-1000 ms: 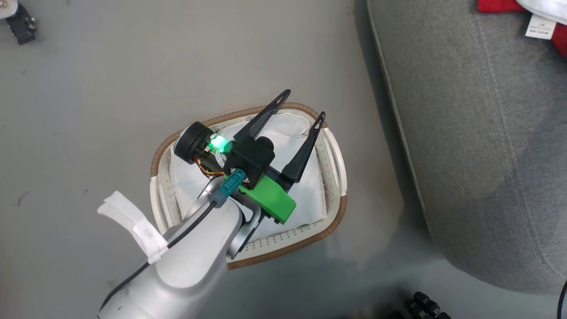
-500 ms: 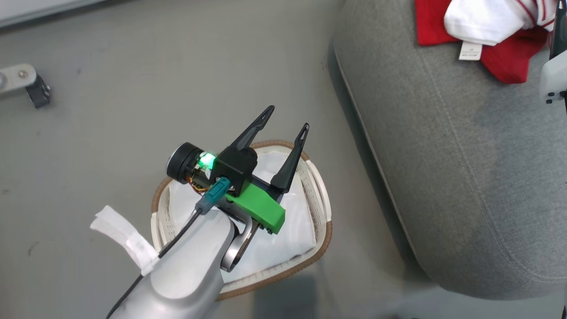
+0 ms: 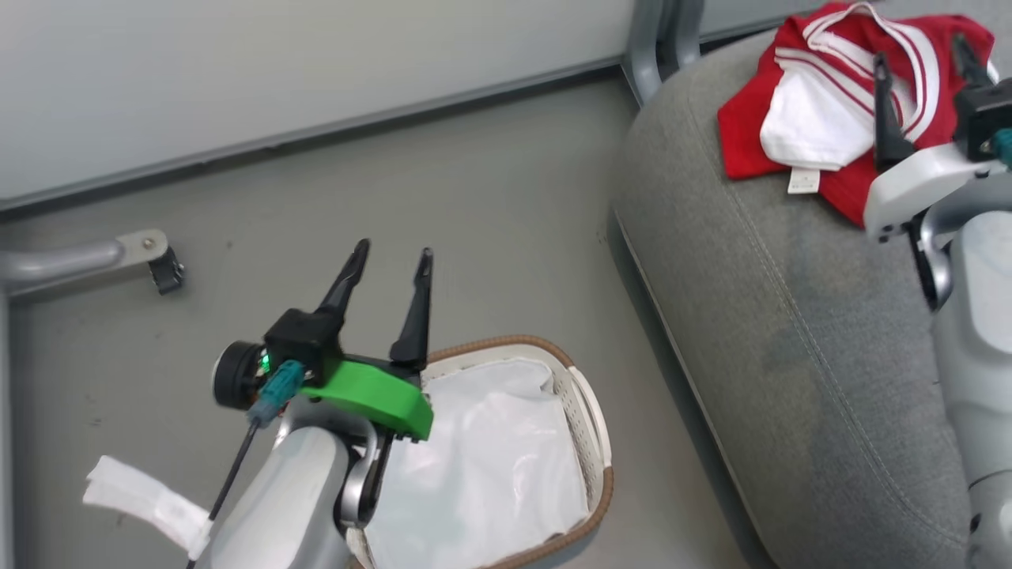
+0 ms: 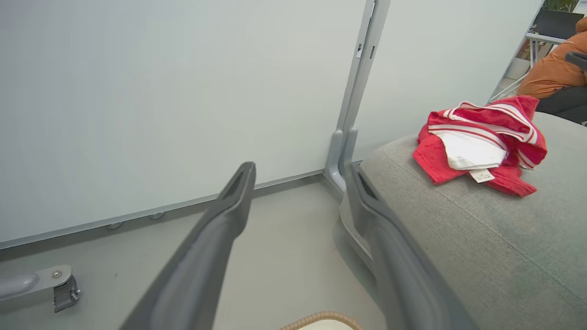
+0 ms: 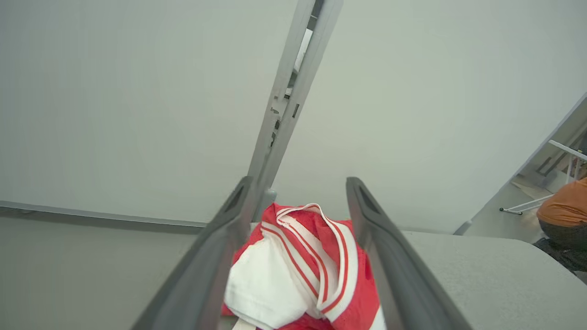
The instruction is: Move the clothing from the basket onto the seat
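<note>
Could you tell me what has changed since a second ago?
The view swung toward the pale partition panels. The open left gripper shifted from the white plastic basket's middle to its rim. Red striped clothing stayed on the grey fabric seat, under the open right gripper.

We're in an office-style test bay: pale partition panels (image 3: pixel 277 63) on wheeled metal feet (image 3: pixel 146 249), bare grey floor (image 3: pixel 443 205), grey seat (image 3: pixel 791 332) alongside.

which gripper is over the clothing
The right gripper, open over the red and white clothing on the seat; the left gripper is by the basket.
</note>
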Controlling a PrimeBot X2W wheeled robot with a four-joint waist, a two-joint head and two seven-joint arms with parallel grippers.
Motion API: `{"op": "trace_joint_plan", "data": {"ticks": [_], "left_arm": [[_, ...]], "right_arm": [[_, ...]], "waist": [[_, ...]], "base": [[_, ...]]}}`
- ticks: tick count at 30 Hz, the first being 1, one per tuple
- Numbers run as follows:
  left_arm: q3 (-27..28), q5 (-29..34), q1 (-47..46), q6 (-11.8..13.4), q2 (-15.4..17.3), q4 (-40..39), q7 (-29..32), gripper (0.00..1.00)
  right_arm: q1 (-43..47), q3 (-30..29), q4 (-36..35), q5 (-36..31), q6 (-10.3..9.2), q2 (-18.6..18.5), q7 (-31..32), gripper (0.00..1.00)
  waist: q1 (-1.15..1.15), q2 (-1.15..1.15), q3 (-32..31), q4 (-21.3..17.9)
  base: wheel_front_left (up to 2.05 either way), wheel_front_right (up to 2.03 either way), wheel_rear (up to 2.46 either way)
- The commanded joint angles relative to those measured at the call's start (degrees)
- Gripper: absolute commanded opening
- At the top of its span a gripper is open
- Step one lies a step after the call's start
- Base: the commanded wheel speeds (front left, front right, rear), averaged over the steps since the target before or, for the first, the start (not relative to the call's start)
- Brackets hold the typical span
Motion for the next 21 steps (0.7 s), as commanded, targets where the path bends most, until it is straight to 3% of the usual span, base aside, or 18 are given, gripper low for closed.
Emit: {"op": "trace_joint_plan", "data": {"ticks": [1, 15, 21], "left_arm": [[1.2, -0.2, 1.9, 0.4, 0.4, -0.1, 0.0, 1.0], [13.6, 0.7, 12.5, 0.8, -0.2, -1.3, 0.0, 1.0], [18.0, 1.7, 18.1, 0.6, -1.3, -3.2, 0.0, 1.0]], "right_arm": [[1.8, 0.3, -1.0, 1.5, -0.08, 0.9, -0.3, 1.0], [18.9, 3.3, -9.8, 7.4, -0.08, 9.0, -0.3, 1.0], [24.9, 4.5, -14.2, 7.7, -0.08, 10.3, -0.3, 1.0]], "waist": [[0.0, 0.0, -4.9, 3.2], [0.0, 0.0, -10.2, 7.6], [0.0, 0.0, -10.9, 8.2]], "base": [[0.0, 0.0, 0.0], [0.0, 0.0, 0.0], [0.0, 0.0, 0.0]]}}
